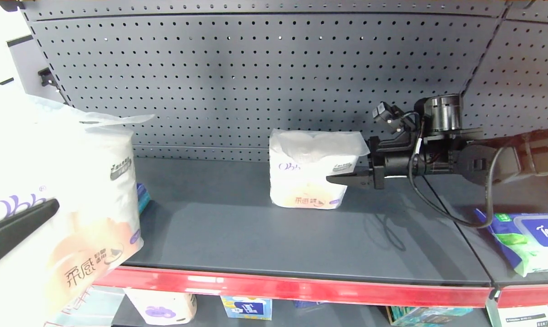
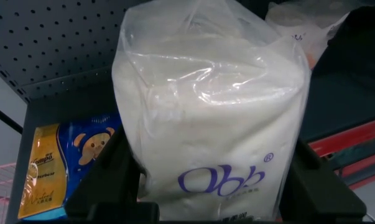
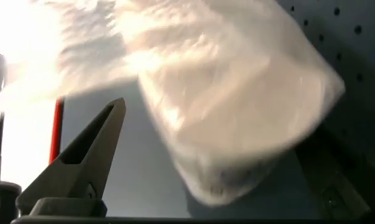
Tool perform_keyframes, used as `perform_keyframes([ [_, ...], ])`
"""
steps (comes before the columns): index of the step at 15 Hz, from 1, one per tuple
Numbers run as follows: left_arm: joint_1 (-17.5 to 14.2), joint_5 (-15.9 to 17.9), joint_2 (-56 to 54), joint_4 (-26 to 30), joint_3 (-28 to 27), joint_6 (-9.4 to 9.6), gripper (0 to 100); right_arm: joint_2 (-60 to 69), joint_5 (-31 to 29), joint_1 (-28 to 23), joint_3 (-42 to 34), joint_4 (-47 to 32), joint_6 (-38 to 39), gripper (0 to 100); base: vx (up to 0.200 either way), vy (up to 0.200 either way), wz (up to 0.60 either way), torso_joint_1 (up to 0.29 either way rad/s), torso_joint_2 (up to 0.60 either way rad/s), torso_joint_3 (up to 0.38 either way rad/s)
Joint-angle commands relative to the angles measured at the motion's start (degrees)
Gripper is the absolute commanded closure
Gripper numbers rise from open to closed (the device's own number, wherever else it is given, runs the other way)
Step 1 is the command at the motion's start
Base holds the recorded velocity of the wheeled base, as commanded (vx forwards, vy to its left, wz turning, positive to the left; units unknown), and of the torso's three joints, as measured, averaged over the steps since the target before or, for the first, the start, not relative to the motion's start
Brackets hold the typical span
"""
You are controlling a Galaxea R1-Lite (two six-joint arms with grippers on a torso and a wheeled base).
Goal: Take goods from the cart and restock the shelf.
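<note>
Restocking: right gripper [image 1: 335, 177] stands open around pack [image 1: 308, 159] on shelf [image 1: 237, 236].
Next, you likely move it further in; left gripper [image 2: 212, 186] grips second pack [image 2: 206, 93] for placing.

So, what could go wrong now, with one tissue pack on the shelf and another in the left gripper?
The right gripper has open fingers on either side of the shelf pack; a crooked move further in might push or tip it. The left gripper clamps the second pack by its soft wrapping, so it might slip or squash. Set down carelessly, it might bump the blue packet close by.
</note>
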State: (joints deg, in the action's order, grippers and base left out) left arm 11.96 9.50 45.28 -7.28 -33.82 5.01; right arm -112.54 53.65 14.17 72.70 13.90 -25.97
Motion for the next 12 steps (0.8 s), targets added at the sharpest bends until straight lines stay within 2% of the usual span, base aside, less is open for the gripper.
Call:
perform_keyframes([
  [1,0.0,0.0,-0.1,0.1,0.2,0.00,100,-1.5,0.0,1.0,1.4,-0.2,0.4,0,0.000,0.000,0.00,0.000,0.00,0.000],
  [7,0.0,-0.1,-0.1,0.1,0.2,0.00,100,-2.2,-0.7,2.5,1.9,0.3,4.3,0,0.000,0.000,0.00,0.000,0.00,0.000],
  [8,0.0,-0.1,-0.1,0.1,0.3,0.00,100,-2.4,-0.7,2.5,2.7,0.3,4.3,100,0.000,0.000,0.00,0.000,0.00,0.000],
  [12,0.0,-0.1,0.0,0.1,0.5,0.00,100,-3.0,-0.7,2.4,2.4,0.3,3.9,100,0.000,0.000,0.00,0.000,0.00,0.000],
])
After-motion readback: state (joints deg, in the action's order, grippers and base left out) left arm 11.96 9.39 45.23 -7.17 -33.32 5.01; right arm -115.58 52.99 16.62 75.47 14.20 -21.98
